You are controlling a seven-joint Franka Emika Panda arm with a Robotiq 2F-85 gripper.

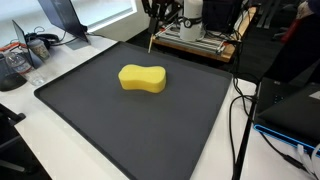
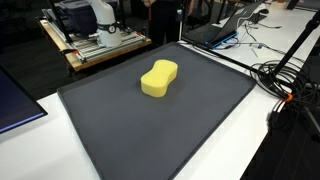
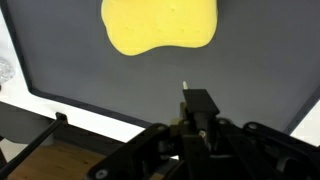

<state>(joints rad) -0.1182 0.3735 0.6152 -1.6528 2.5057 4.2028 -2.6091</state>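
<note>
A yellow peanut-shaped sponge (image 1: pixel 142 78) (image 2: pixel 159 78) lies flat on a dark grey mat (image 1: pixel 100 120) (image 2: pixel 150 135), a little towards the mat's far side. In the wrist view the sponge (image 3: pixel 160 25) is at the top and the mat (image 3: pixel 90 75) fills the middle. My gripper (image 3: pixel 190 100) comes in from the bottom with its fingers pressed together, and a thin pale stick (image 3: pixel 185 87) pokes out from between them. In an exterior view the gripper (image 1: pixel 158 14) hangs above the mat's far edge, well short of the sponge, with the stick (image 1: pixel 152 42) pointing down.
The mat lies on a white table (image 1: pixel 30 110). Behind it a wooden cart carries a machine (image 1: pixel 200 25) (image 2: pixel 95 25). Black cables (image 1: pixel 240 110) (image 2: pixel 285 80) run along one side of the mat. A laptop (image 2: pixel 215 30) and desk clutter (image 1: pixel 25 55) sit near the edges.
</note>
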